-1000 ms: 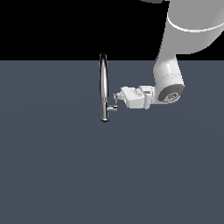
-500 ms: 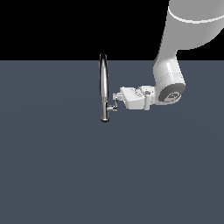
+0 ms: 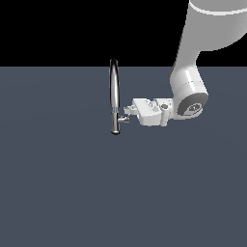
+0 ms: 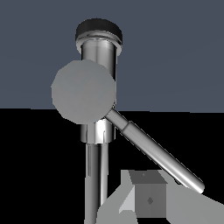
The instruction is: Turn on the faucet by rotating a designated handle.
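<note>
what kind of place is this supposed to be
Probably a bare simulated test scene, not a real kitchen: a lone chrome faucet stands on a flat grey floor under black background, with a white robot arm beside it.

I see the faucet [image 3: 114, 96] standing on the floor [image 3: 62, 183], a little to the exterior view's left of centre. The handle [image 3: 123, 118] juts from its lower part toward the exterior view's right. My hand [image 3: 129, 112] sits just beside that stub on the same side, level with it, and the arm [image 3: 193, 72] rises behind it toward the exterior view's upper right.
</note>
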### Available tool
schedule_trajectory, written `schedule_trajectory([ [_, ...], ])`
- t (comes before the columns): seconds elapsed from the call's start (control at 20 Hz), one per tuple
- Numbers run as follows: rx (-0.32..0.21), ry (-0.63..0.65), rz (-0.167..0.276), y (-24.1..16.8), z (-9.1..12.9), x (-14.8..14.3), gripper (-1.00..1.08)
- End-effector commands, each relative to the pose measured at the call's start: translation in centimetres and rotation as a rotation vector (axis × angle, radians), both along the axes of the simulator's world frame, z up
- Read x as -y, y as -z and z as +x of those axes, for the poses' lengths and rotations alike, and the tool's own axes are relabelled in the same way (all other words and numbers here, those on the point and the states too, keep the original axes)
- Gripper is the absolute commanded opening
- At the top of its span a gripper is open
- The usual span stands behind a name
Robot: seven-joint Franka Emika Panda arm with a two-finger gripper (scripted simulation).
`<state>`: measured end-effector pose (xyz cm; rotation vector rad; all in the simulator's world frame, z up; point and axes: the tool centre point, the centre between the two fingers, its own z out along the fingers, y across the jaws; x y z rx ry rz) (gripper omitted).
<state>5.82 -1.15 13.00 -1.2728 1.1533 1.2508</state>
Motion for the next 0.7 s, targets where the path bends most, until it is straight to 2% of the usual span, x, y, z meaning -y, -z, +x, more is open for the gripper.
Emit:
schedule_trajectory([
  [0.0,-0.020,0.008,-0.004,1.4,-1.4,0.8,-1.00],
  [0.1,-0.020,0.008,-0.004,1.6,-1.7,0.9,-1.00],
  [0.15,0.001,-0.003,0.002,0.3,-0.8,0.0,-1.00],
  [0.65,-0.020,0.008,-0.004,6.7,-3.0,1.0,-1.00],
])
